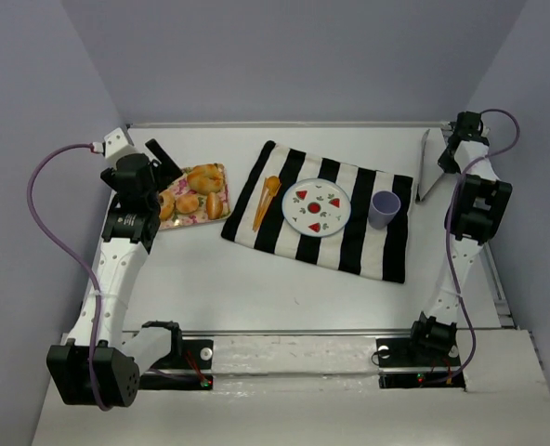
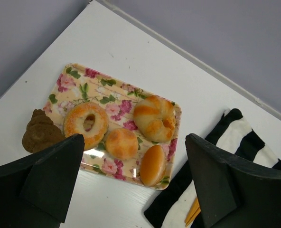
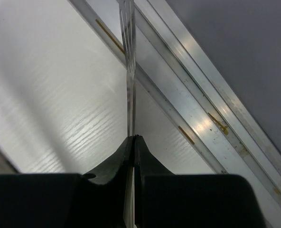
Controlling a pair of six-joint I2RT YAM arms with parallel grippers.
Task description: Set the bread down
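The bread [image 2: 153, 165], a small smooth oblong golden-brown roll, lies at the near right corner of a floral tray [image 2: 74, 76]. In the top view the bread [image 1: 216, 205] sits at the tray's right edge. My left gripper [image 2: 133, 145] hangs above the tray, open wide, with nothing between its fingers. From above, the left gripper [image 1: 166, 165] is just behind the tray's far left side. My right gripper [image 3: 134, 138] is at the back right of the table, shut on the handle of a metal fork. In the top view that right gripper [image 1: 447, 153] meets the fork [image 1: 430, 172].
The tray also holds a ring-shaped bread [image 2: 86, 124], a knotted bread [image 2: 154, 118] and a round bun [image 2: 121, 143]. A brown swirl-shaped piece [image 2: 40, 131] lies left of it. A striped cloth [image 1: 368, 237] carries a white plate [image 1: 342, 218], a lilac cup [image 1: 384, 208] and an orange utensil [image 1: 266, 200].
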